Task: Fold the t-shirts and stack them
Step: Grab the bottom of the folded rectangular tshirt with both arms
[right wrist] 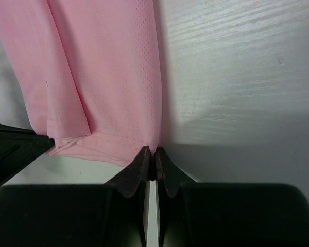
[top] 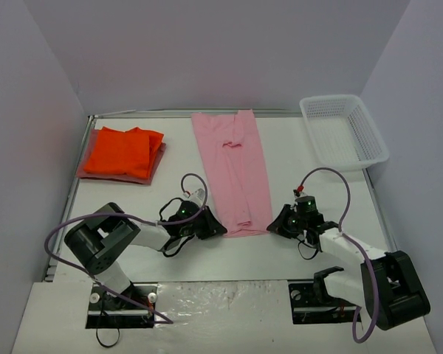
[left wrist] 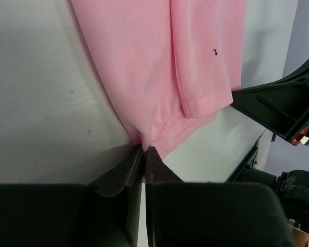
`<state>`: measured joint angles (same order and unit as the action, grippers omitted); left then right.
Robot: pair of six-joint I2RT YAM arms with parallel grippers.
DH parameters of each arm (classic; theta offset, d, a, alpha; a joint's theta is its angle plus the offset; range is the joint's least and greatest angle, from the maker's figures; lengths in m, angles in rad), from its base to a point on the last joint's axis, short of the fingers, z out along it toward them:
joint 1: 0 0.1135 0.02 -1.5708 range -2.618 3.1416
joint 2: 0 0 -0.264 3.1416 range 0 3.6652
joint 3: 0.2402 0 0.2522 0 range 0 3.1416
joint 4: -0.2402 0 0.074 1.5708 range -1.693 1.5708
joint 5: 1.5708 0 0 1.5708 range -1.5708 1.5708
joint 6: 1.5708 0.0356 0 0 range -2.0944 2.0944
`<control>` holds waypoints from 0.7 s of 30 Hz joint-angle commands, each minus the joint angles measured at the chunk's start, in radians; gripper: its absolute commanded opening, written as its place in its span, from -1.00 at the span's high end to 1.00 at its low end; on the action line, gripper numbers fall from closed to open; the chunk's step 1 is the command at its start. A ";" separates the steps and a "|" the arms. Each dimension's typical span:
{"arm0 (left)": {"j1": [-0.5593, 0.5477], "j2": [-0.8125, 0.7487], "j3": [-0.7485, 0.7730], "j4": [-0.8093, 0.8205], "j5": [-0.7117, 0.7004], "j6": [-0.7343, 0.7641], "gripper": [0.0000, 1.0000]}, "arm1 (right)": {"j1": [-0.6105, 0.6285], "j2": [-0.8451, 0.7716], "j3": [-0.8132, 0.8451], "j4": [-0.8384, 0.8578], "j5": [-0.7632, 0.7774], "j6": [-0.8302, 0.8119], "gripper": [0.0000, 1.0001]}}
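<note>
The light pink t-shirt [top: 233, 168] lies as a long narrow strip down the middle of the table, sides folded in. My left gripper [top: 220, 229] is shut on its near left corner [left wrist: 144, 139]. My right gripper [top: 273, 225] is shut on its near right corner [right wrist: 153, 144]. Both grippers sit low at the table. The bright orange t-shirt [top: 124, 150] lies folded at the far left on top of the dull pinkish-red folded t-shirt [top: 149, 174], whose edges show around it.
A white plastic mesh basket [top: 344, 130] stands at the far right corner. The table [top: 310, 192] has raised edges at left, back and right. Grey walls enclose the space.
</note>
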<state>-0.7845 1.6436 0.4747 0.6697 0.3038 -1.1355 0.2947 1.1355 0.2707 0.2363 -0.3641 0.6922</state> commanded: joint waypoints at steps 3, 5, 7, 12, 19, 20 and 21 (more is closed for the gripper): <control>-0.015 -0.056 -0.030 -0.170 -0.040 0.043 0.95 | 0.015 -0.063 0.005 -0.083 0.011 0.015 1.00; -0.024 -0.096 -0.034 -0.206 -0.052 0.046 0.95 | 0.020 -0.103 0.007 -0.114 0.011 0.020 1.00; -0.035 -0.125 -0.033 -0.240 -0.074 0.052 0.95 | 0.023 -0.128 0.010 -0.144 0.013 0.027 1.00; -0.071 -0.235 -0.030 -0.378 -0.141 0.077 0.95 | 0.044 -0.189 0.019 -0.193 0.019 0.036 1.00; -0.085 -0.298 -0.024 -0.463 -0.181 0.097 0.95 | 0.072 -0.197 0.028 -0.219 0.037 0.044 1.00; -0.087 -0.300 -0.024 -0.466 -0.183 0.097 0.95 | 0.081 -0.198 0.028 -0.226 0.040 0.046 1.00; -0.094 -0.303 -0.025 -0.466 -0.183 0.095 0.95 | 0.087 -0.203 0.032 -0.230 0.043 0.046 1.00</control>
<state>-0.8665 1.3666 0.4477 0.2852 0.1566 -1.0657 0.3656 0.9470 0.2710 0.0509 -0.3626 0.7330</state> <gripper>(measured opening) 0.035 0.018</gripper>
